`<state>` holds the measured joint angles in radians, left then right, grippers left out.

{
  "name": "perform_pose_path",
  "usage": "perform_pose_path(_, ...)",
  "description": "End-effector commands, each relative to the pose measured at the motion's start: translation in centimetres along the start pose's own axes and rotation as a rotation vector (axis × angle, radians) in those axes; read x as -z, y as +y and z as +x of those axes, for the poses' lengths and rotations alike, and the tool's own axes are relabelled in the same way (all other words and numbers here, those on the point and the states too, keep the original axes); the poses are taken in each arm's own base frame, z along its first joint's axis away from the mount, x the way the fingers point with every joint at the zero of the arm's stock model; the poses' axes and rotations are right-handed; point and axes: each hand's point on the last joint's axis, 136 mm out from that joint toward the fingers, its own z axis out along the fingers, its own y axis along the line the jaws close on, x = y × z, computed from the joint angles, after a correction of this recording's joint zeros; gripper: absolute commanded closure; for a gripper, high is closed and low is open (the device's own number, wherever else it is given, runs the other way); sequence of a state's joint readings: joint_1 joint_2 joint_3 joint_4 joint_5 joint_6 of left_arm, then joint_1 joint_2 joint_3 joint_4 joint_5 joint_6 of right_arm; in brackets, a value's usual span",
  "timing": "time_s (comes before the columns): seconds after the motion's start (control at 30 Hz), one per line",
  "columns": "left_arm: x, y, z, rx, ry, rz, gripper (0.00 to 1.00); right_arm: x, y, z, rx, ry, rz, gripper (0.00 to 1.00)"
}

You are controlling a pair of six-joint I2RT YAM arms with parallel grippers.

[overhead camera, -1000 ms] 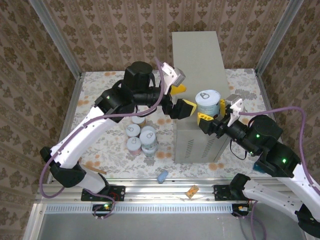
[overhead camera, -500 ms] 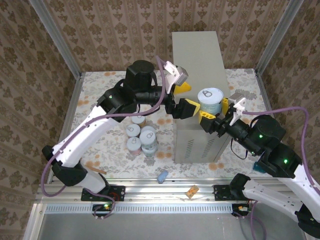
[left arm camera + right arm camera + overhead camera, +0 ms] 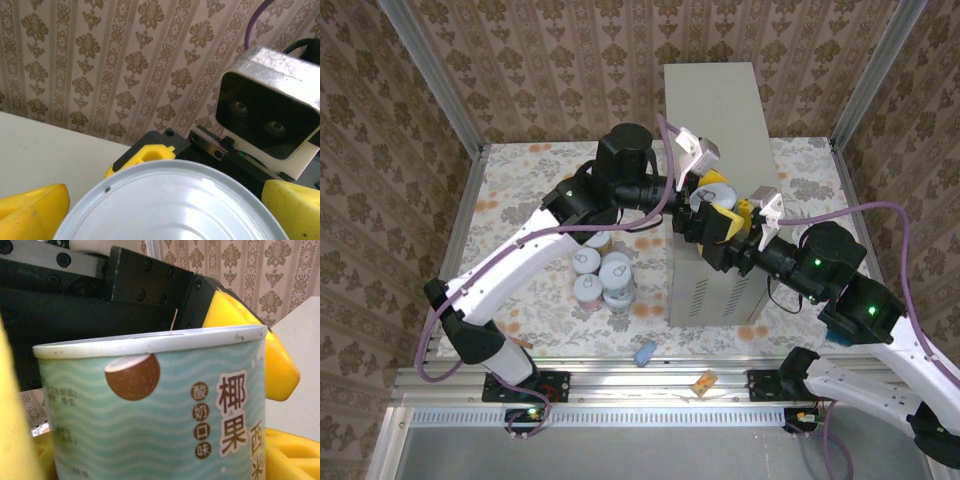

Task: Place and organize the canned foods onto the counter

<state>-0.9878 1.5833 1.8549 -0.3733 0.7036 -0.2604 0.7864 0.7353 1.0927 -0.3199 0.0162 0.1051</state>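
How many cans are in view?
6: one can in the right gripper over the box, five cans on the floor beside it; the left arm may hide more.

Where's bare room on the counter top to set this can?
Far half of the counter top, up to the wallpapered back wall, is bare. Near half is crowded: right gripper holds the light-blue can, left gripper open around it.
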Motion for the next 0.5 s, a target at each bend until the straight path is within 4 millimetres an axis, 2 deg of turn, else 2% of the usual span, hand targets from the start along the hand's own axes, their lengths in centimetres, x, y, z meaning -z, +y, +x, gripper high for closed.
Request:
perform_pose_path(0.0, 0.6, -1.5, -2.4, -0.058, -0.066, 0.022, 0.03, 1.1, 0.8, -3.3, 0.006, -0.113, -0.035, 0.42)
perform_pose_path(0.27, 0.2, 0.3, -2.4, -0.095, -0.052, -0.108, 0.13, 1.1, 0.7, -3.2, 0.008, -0.104, -0.032, 0.39)
perform_pose_path(0.47, -0.2, 1.5, -2.0, -0.111, -0.04, -0.177, 0.24, 1.3, 0.3, -2.8, 0.004, -0.089, -0.006, 0.31)
